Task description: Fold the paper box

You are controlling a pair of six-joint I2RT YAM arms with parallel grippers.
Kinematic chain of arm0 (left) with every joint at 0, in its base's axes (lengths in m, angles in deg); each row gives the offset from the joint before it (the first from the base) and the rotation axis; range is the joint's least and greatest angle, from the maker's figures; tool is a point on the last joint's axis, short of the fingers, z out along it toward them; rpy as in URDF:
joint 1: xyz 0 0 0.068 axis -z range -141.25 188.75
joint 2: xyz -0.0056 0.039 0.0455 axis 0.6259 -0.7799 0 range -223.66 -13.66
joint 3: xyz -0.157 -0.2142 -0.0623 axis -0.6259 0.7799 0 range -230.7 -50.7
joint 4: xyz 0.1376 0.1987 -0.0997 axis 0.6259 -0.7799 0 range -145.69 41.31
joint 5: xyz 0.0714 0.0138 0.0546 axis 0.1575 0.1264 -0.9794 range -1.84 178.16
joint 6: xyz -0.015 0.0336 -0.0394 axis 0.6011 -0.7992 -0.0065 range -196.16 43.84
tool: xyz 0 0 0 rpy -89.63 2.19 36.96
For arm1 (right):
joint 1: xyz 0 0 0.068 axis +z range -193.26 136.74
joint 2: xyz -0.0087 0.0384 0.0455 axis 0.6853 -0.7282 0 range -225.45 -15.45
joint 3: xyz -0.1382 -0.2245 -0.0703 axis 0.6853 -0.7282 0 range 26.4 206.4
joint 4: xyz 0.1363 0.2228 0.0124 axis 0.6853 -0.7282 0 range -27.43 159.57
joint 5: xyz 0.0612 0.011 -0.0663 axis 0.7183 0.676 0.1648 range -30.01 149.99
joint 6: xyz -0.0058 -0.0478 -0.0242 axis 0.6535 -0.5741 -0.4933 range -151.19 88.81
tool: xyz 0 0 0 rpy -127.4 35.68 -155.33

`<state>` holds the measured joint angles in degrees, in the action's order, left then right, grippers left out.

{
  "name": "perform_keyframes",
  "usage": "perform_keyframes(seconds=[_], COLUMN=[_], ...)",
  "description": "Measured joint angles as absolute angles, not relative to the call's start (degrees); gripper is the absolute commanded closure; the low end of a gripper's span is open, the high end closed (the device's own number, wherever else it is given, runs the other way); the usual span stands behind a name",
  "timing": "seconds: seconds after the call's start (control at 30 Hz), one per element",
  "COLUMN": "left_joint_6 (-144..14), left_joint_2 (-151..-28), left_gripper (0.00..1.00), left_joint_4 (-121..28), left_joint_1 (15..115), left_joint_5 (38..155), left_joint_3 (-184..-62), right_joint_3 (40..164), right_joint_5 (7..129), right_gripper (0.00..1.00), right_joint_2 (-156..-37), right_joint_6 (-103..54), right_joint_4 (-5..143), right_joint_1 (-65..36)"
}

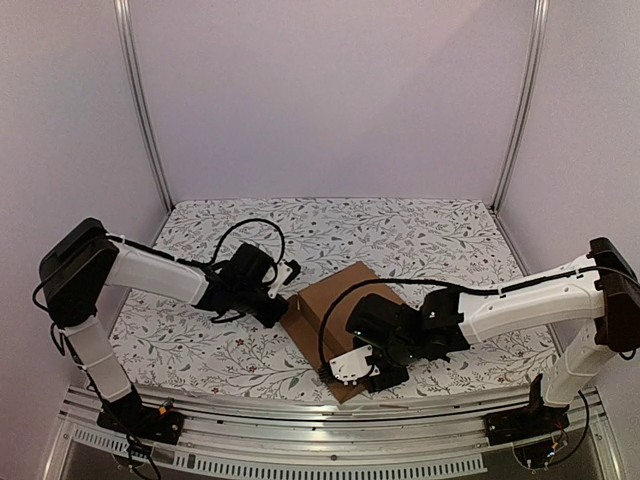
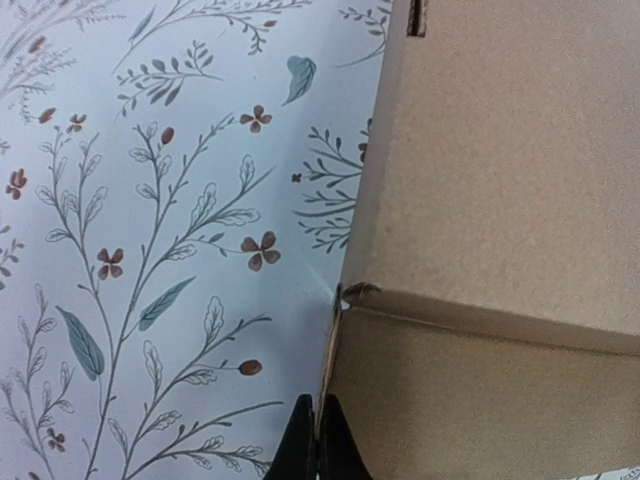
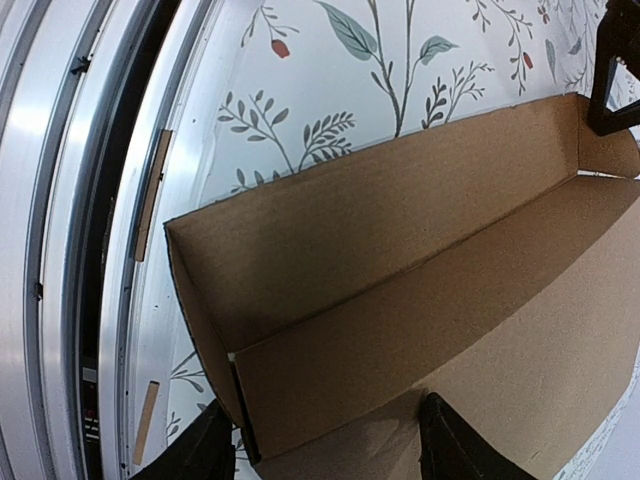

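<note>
The paper box (image 1: 338, 300) is plain brown cardboard and lies in the middle of the table, partly formed with walls standing. My left gripper (image 1: 283, 308) is at its left corner. In the left wrist view the fingertips (image 2: 300, 445) are shut together on the thin edge of a box wall (image 2: 480, 380). My right gripper (image 1: 354, 372) is at the box's near corner. In the right wrist view it (image 3: 325, 445) stands open astride the end wall (image 3: 205, 330), one finger outside and the other over the box's raised top panel. The long inner wall (image 3: 400, 250) stands upright.
A floral tablecloth (image 1: 420, 230) covers the table. The aluminium rail (image 1: 300, 420) runs along the near edge, close behind the right gripper (image 3: 60, 200). White enclosure walls stand at the back and sides. The left gripper's dark tip (image 3: 615, 70) shows at the box's left corner.
</note>
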<state>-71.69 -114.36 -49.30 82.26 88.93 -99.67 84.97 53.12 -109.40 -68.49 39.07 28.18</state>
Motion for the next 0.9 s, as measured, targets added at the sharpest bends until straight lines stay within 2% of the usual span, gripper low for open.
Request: perform_keyframes(seconds=[0.27, 0.9], left_joint_6=[-71.8, -76.6], left_joint_2=[-114.4, -119.5], left_gripper=[1.0, 1.0], left_joint_4=[-49.6, -70.5], left_joint_1=[82.3, 82.8], left_joint_5=[89.0, 88.2], left_joint_3=[-100.1, -114.7], right_joint_3=[85.0, 85.1], right_joint_5=[53.1, 53.1], right_gripper=[0.38, 0.38], right_joint_2=[-109.5, -109.5], right_joint_6=[-68.5, -68.5], right_joint_4=[39.0, 39.0], right_joint_1=[28.2, 28.0])
